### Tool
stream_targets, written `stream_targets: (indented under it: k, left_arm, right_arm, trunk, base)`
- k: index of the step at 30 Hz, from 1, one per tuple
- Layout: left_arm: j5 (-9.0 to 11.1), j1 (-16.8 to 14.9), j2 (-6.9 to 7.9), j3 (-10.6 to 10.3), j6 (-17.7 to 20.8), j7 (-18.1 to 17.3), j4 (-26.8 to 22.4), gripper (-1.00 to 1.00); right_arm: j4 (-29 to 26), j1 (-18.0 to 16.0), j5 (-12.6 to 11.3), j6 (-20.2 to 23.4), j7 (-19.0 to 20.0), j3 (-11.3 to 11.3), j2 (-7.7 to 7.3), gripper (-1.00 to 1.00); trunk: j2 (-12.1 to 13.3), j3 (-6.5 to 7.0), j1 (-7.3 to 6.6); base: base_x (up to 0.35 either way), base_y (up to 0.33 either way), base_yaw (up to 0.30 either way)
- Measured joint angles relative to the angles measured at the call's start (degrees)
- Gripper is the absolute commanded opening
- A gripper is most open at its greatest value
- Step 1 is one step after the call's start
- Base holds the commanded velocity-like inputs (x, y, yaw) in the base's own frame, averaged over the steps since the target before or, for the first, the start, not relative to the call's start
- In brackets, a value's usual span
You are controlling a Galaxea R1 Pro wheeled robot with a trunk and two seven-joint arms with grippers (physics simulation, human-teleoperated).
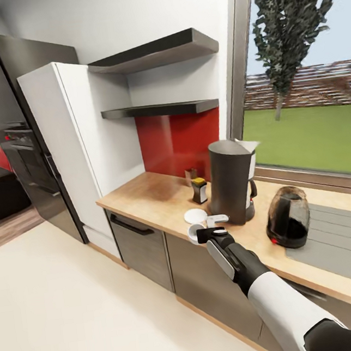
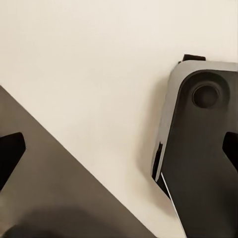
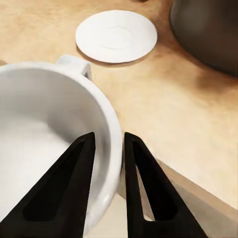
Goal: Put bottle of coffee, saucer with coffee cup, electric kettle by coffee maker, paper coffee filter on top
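Note:
My right gripper point(image 1: 203, 234) is shut on the rim of the white coffee cup point(image 1: 194, 232), one finger point(image 3: 67, 191) inside the cup point(image 3: 44, 134) and the other outside. The cup is over the front edge of the kitchen countertop point(image 1: 151, 197), just short of the empty white saucer point(image 1: 195, 216) point(image 3: 117, 35). Right of the saucer stands the tall dark coffee maker point(image 1: 230, 182) point(image 3: 208, 29). The black bottle of coffee point(image 1: 199, 190) with a yellow cap stands left of it, with a small tan jar behind. The glass electric kettle point(image 1: 288, 217) sits to the right. My left gripper point(image 2: 119, 148) hangs open over the floor.
The lower black kitchen shelf point(image 1: 159, 110) is bare, with a second slab point(image 1: 154, 50) above. An inset sink drainboard point(image 1: 342, 240) lies right of the kettle. A white tall cabinet point(image 1: 78, 143) and dark fridge point(image 1: 21, 123) stand left. Cream floor point(image 1: 76, 308) lies open in front.

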Motion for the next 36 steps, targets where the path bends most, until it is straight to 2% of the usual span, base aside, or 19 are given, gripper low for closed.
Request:
stream_targets:
  k: [25,36]
  left_arm:
    - [0.0,-0.1,-0.17,0.0,-0.2,0.0,0.0,1.00]
    - [0.0,-0.1,-0.17,0.0,-0.3,0.0,0.0,1.00]
  right_arm:
    - [0.1,0.0,0.0,0.1,0.0,-0.1,0.00,-1.00]
    - [0.1,0.0,0.1,0.1,0.0,-0.1,0.00,-1.00]
  trunk:
    - [0.0,0.00,0.00]
    - [0.0,0.00,0.00]
  base:
    - [0.237,0.270,-0.003]
    - [0.217,0.276,-0.236]
